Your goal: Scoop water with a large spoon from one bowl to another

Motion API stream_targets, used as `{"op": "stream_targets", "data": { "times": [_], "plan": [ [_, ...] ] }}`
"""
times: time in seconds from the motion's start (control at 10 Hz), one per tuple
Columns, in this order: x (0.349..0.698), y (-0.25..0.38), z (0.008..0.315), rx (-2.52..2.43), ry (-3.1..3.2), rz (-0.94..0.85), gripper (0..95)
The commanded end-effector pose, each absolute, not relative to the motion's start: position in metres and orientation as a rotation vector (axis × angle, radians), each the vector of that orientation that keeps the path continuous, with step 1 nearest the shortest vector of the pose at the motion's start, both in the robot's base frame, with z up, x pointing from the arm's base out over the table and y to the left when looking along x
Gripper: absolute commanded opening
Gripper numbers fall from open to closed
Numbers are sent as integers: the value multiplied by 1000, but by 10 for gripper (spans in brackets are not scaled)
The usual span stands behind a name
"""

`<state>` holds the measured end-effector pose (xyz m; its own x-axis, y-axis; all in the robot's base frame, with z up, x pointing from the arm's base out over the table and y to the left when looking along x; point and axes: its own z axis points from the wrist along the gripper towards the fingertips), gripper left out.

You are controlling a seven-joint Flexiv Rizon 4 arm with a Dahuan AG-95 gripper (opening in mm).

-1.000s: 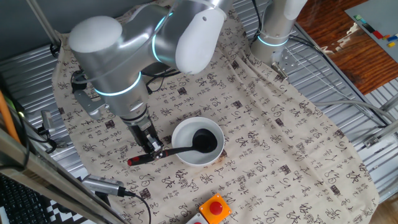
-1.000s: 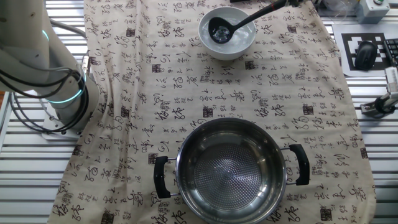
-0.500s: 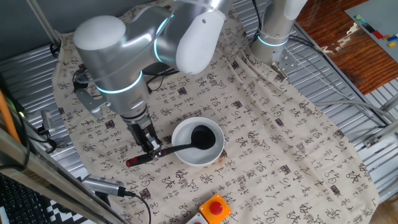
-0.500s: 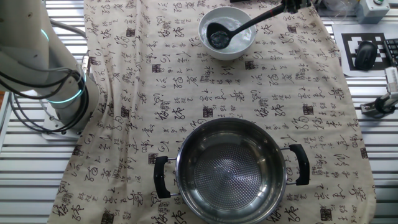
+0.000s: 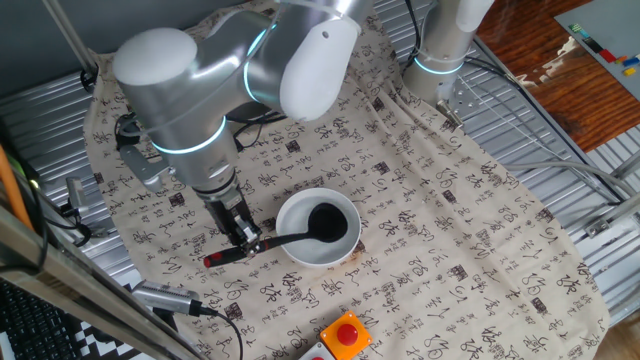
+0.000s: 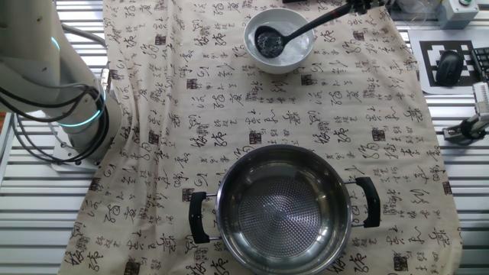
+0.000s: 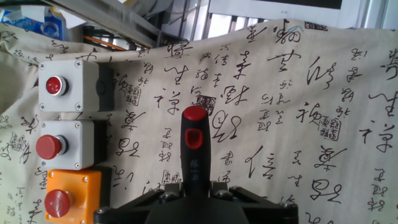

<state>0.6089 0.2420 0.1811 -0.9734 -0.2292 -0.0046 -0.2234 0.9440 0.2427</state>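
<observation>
Steel pot [image 6: 284, 209] cropped by bottom edge in the other fixed view; pincer [image 6: 365, 4] mostly beyond top edge there.

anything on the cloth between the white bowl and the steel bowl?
Nothing. In the other fixed view, only bare printed cloth lies between the white bowl and the steel bowl.

Cloth [image 6: 191, 114]: beige, black calligraphy print | table [image 5: 540, 150]: ribbed metal slats | floor [image 5: 560, 80]: reddish wood, far corner
</observation>
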Motion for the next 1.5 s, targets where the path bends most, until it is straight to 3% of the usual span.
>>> {"op": "stream_targets", "data": {
  "times": [0.1, 1.5],
  "plan": [
    [612, 246, 185, 349, -3044, -359, 0],
    [603, 238, 197, 377, -3023, -323, 0]
  ]
}}
